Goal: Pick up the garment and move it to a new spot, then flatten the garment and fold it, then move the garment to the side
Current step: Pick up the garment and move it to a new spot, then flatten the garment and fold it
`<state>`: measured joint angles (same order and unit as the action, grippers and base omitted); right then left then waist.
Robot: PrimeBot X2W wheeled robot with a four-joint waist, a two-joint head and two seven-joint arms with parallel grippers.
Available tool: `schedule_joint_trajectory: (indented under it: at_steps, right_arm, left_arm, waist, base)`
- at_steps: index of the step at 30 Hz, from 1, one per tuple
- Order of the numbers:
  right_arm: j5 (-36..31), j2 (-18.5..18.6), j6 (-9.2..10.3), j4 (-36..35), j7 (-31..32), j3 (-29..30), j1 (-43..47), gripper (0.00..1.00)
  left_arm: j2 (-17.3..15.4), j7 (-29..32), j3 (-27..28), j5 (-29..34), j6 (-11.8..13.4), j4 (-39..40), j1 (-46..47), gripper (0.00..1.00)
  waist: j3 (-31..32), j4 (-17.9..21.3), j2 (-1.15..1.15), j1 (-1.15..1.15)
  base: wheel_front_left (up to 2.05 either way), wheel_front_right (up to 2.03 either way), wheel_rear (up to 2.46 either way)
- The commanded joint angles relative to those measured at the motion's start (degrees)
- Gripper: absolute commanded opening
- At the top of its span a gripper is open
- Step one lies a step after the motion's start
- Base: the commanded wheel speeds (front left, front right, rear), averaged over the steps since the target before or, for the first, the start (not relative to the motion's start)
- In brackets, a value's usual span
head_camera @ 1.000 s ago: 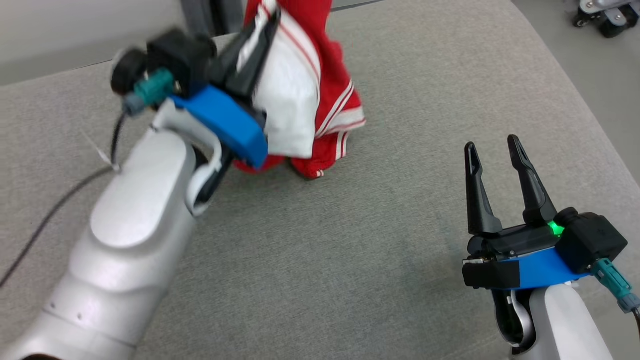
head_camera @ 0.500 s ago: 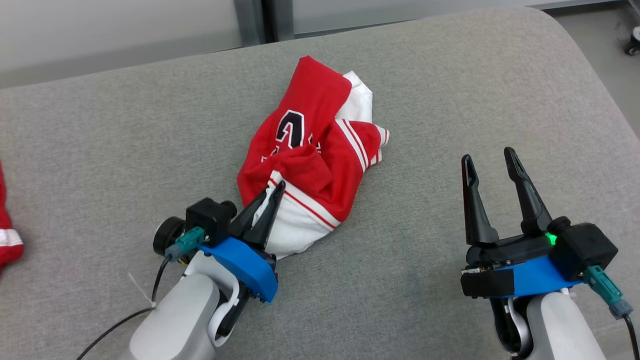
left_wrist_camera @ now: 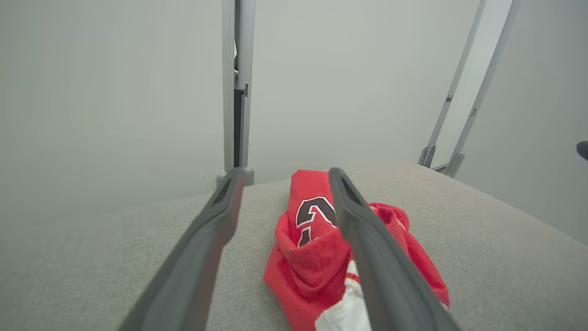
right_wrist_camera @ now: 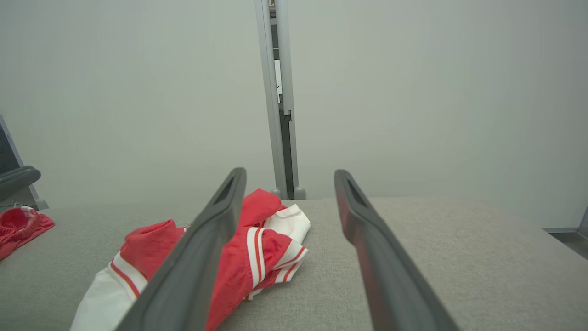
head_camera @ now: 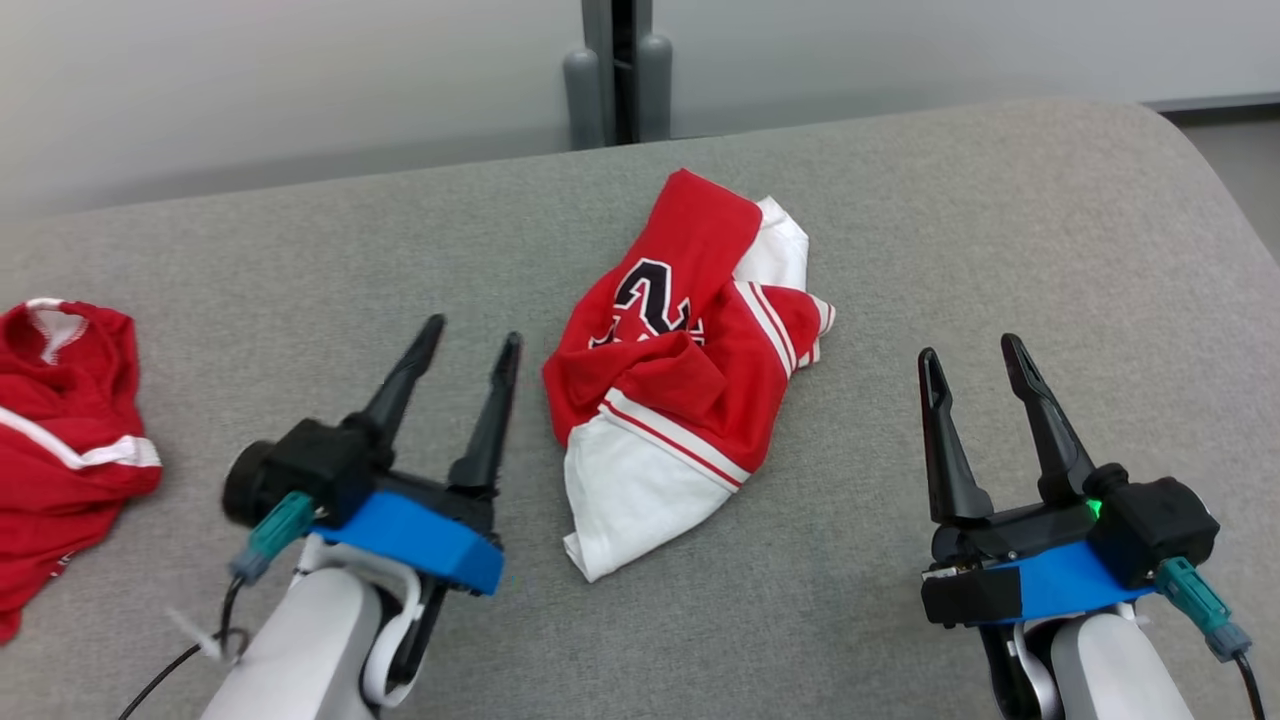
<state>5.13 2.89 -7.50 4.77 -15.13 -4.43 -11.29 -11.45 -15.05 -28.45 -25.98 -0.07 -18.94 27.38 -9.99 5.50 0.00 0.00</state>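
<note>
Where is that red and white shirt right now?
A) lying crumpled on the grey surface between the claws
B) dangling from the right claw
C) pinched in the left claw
A: the garment lies bunched on the grey surface, with the open left gripper and open right gripper both clear of it.
</note>
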Motion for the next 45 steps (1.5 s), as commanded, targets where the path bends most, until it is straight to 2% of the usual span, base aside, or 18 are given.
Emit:
schedule_joint_trajectory:
  at_steps: [1, 7, 13, 19, 28, 45]
  right_arm:
    - [-0.1, 0.0, 0.02, 0.1, 0.0, 0.2, 1.0, 1.00]
    - [-0.7, 0.0, 0.02, 0.5, 0.0, 1.0, 2.3, 1.00]
    - [-1.0, 0.0, 0.02, 1.5, 0.0, 1.9, 3.7, 1.00]
    - [-1.2, 0.0, 0.02, 2.5, 0.0, 3.0, 5.2, 1.00]
    - [-1.4, 0.0, 0.02, 3.7, 0.0, 3.5, 6.6, 1.00]
    - [-1.2, 0.0, 0.02, 4.5, 0.0, 3.0, 6.4, 1.00]
  left_arm:
    - [-0.6, -0.2, 2.5, 1.1, 0.6, 1.7, -2.5, 1.00]
    - [-0.3, -0.2, 11.7, 5.4, 1.5, 7.1, -9.2, 1.00]
    - [1.7, -0.2, 20.1, 9.3, 0.4, 9.5, -15.7, 1.00]
    - [3.9, -0.2, 25.7, 13.1, -1.5, 9.5, -20.1, 1.00]
    - [6.5, -0.2, 29.3, 16.8, -4.0, 8.1, -22.9, 1.00]
    - [8.1, -0.2, 31.7, 19.1, -6.0, 7.1, -22.6, 1.00]
  waist:
    - [1.4, -1.3, 0.00, 0.00]
    - [3.0, -3.1, 0.00, 0.00]
    - [3.9, -3.9, 0.00, 0.00]
    - [4.6, -4.5, 0.00, 0.00]
    - [5.8, -4.8, 0.00, 0.00]
    - [6.1, -4.8, 0.00, 0.00]
  base:
    - [0.00, 0.00, 0.00]
    - [0.00, 0.00, 0.00]
    - [0.00, 0.00, 0.00]
    - [0.00, 0.00, 0.00]
    - [0.00, 0.00, 0.00]
    - [0.00, 0.00, 0.00]
